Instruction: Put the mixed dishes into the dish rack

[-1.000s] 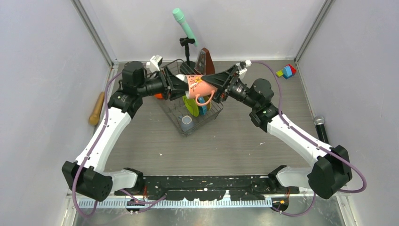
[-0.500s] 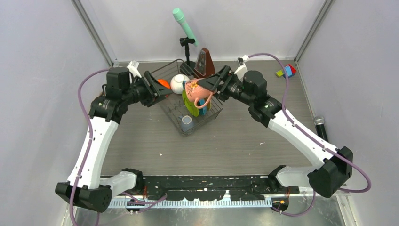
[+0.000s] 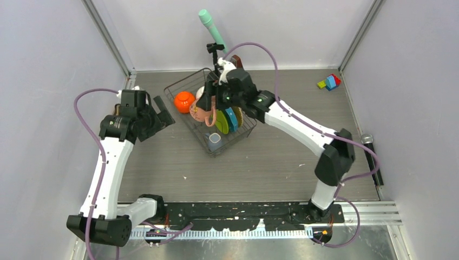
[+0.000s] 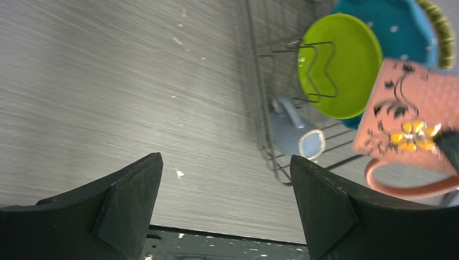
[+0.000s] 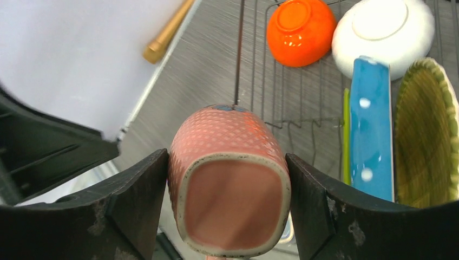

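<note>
Fingers (image 5: 135,211) of right gripper (image 5: 227,162) squeeze pink mug (image 5: 230,179) sideways over dish rack (image 4: 258,97) edge; left gripper (image 4: 224,162) wide, empty. We judge release here risky: mug may straddle rim, tip outside, or its handle may snag wire and knock lime green plate (image 4: 340,65).

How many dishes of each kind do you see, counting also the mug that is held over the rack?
Bowls: 2 (orange bowl, white bowl)
Plates: 3 (lime green plate, blue dotted plate, yellow woven plate)
Mugs: 2 (pink mug, small grey mug)
Total: 7
</note>
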Controlling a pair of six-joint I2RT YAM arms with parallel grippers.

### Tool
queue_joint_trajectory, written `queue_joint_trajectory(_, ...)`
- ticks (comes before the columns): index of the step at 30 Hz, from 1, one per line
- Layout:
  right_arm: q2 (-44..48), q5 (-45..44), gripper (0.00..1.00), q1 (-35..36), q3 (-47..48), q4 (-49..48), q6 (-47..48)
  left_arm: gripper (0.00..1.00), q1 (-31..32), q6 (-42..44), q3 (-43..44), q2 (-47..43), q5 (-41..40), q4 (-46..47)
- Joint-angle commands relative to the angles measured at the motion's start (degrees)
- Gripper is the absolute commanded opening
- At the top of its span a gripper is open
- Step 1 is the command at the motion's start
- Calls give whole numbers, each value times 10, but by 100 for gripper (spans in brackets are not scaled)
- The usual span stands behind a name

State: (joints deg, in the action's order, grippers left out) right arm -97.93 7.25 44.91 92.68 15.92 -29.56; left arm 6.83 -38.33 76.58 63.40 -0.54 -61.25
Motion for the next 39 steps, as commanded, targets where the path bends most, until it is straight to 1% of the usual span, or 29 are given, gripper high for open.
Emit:
queue_joint_trajectory(1, -48, -27, 0, 14, 110, -5, 112, 94, -4, 45, -26, -52, -87, -2)
queue_joint_trajectory(3, -82, -23, 0, 17, 144, 8, 138, 99, -4, 52, -41, -69, -102, 3)
queue_joint_trajectory(4, -104, -22, 0, 20, 166, 12, 146, 99, -4, 57, -46, -76, -107, 6)
queue_joint_trajectory(10, -189, -10, 0, 27, 260, 47, 217, 100, -4, 85, -71, -122, -117, 31)
queue_joint_trajectory(15, -232, -14, 0, 29, 307, 58, 257, 100, -4, 92, -84, -142, -126, 44)
queue_joint_trajectory(21, -281, -35, 0, 35, 366, 87, 305, 100, -3, 79, -103, -150, -103, 60)
queue_joint_trajectory(25, -308, -41, 0, 40, 387, 98, 351, 100, -3, 73, -116, -156, -95, 76)
queue_joint_trajectory(32, -336, -44, 0, 42, 387, 94, 427, 100, -4, 83, -123, -172, -97, 100)
queue_joint_trajectory(36, -349, -42, 0, 43, 382, 88, 442, 100, -4, 83, -135, -178, -91, 114)
queue_joint_trajectory(39, -351, -49, 0, 44, 360, 55, 447, 100, -4, 78, -144, -176, -78, 121)
